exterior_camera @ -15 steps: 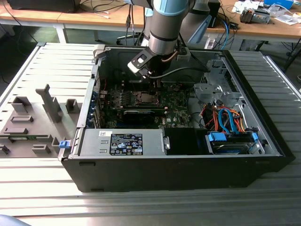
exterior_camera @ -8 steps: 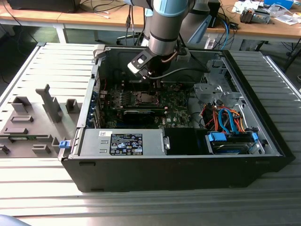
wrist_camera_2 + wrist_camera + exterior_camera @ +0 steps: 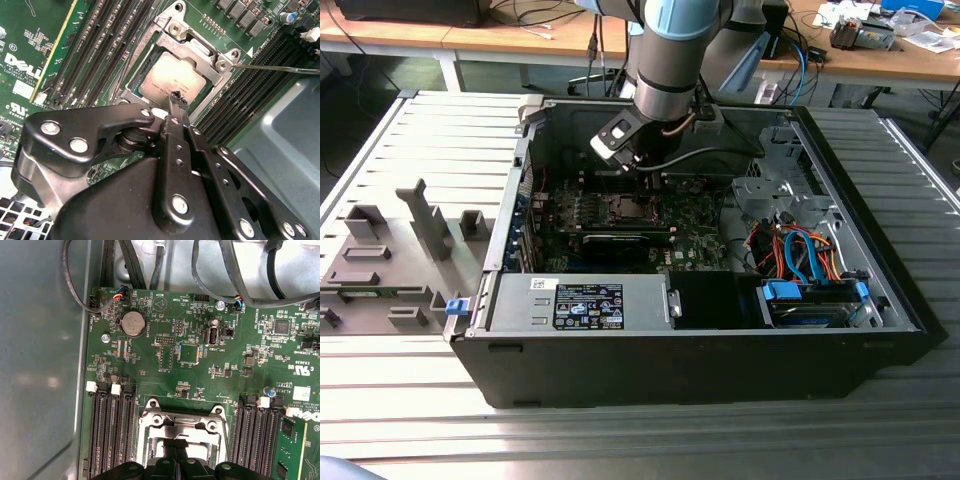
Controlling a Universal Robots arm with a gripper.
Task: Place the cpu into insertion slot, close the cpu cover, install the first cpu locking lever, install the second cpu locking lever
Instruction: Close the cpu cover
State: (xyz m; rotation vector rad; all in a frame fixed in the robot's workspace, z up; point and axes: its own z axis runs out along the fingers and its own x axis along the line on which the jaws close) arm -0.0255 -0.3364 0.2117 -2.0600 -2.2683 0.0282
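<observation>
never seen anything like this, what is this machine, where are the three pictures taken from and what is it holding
A robot arm reaches into an open computer case lying on a slatted table. The exterior view looks on from outside; both wrist views ride on the arm and look at the green circuit board. The gripper is shut and holds nothing. Its tip is over the cpu, which sits inside the window of the silvery cpu cover. A thin lever sticks out beside it.
</observation>
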